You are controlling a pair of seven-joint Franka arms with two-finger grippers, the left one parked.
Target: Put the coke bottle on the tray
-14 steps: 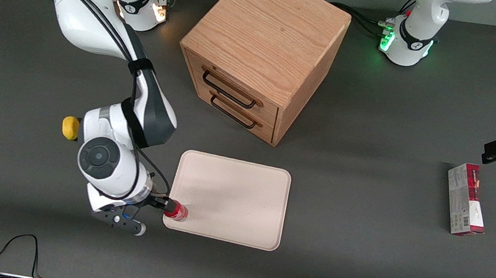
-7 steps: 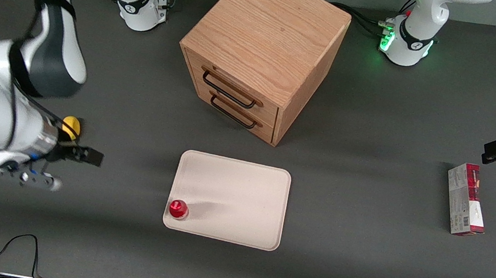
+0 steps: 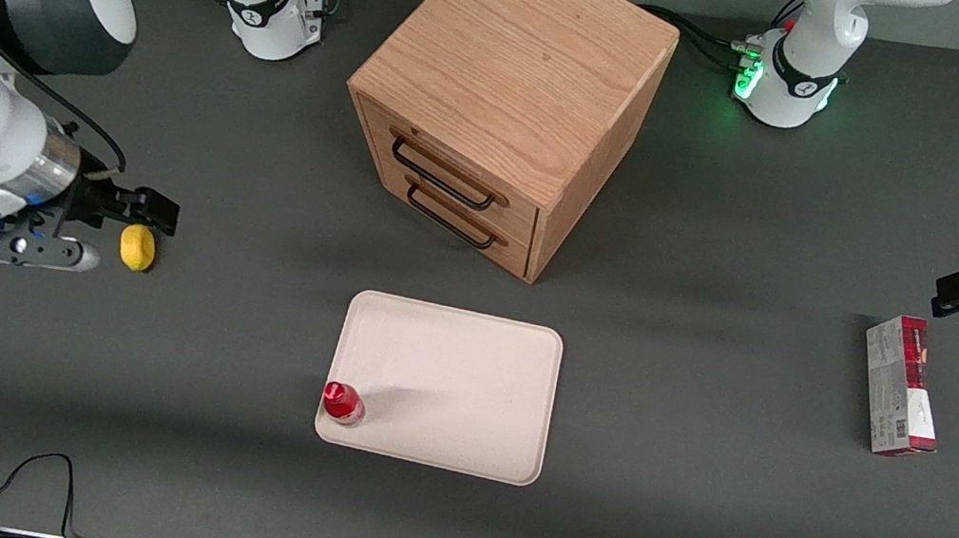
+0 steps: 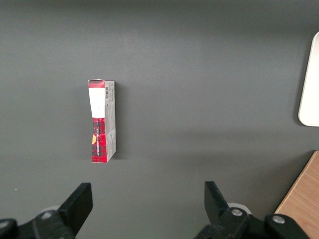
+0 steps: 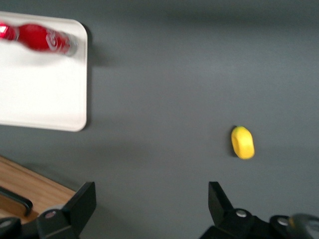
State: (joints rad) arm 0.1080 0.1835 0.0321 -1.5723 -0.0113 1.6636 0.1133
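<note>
The coke bottle (image 3: 343,403) stands upright on the cream-white tray (image 3: 462,382), at the tray's corner nearest the front camera on the working arm's side. It also shows in the right wrist view (image 5: 42,38) on the tray (image 5: 45,94). My right gripper (image 3: 158,210) is open and empty, raised above the table toward the working arm's end, well away from the tray and high above the yellow lump (image 3: 137,248). In the right wrist view the gripper (image 5: 149,204) has both fingers spread wide with nothing between them.
A wooden drawer cabinet (image 3: 506,100) with two black handles stands farther from the front camera than the tray. The yellow lump also shows in the right wrist view (image 5: 242,142). A red-and-grey carton (image 3: 900,384) lies toward the parked arm's end, seen too in the left wrist view (image 4: 102,121).
My gripper let go of the bottle on the tray, then rose and swung away toward the working arm's end, ending over the yellow lump. The bottle stays upright on the tray.
</note>
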